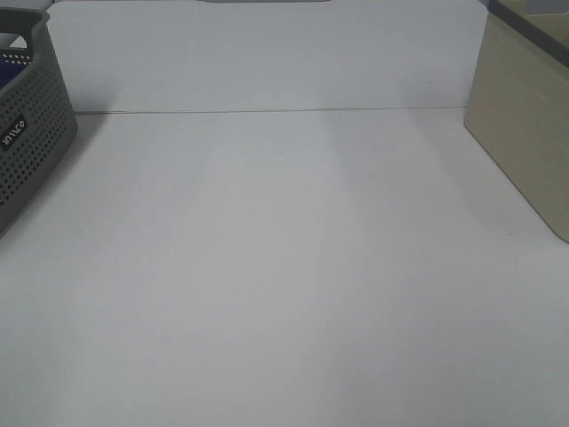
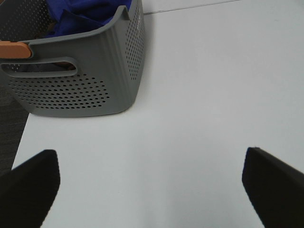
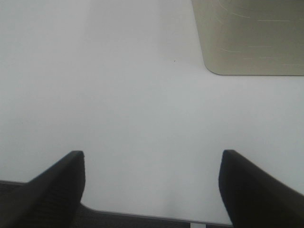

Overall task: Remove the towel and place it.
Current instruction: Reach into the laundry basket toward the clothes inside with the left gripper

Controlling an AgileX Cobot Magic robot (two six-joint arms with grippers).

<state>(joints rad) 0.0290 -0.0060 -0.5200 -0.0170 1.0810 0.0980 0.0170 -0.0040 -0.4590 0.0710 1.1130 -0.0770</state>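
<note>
The royal-blue towel point(image 2: 85, 14) lies bunched inside the grey perforated basket point(image 2: 80, 90). In the exterior high view only a sliver of the towel point(image 1: 16, 64) shows in the basket point(image 1: 31, 142) at the far left edge. My left gripper point(image 2: 152, 180) is open and empty above the white table, short of the basket. My right gripper point(image 3: 152, 185) is open and empty over the table's edge, apart from the beige container. Neither gripper shows in the exterior high view.
A beige container point(image 1: 524, 133) stands at the right edge of the white table point(image 1: 284, 267); it also shows in the right wrist view point(image 3: 251, 38). An orange piece point(image 2: 14, 49) sits at the basket's rim by its handle. The table's edge shows under the right gripper only.
</note>
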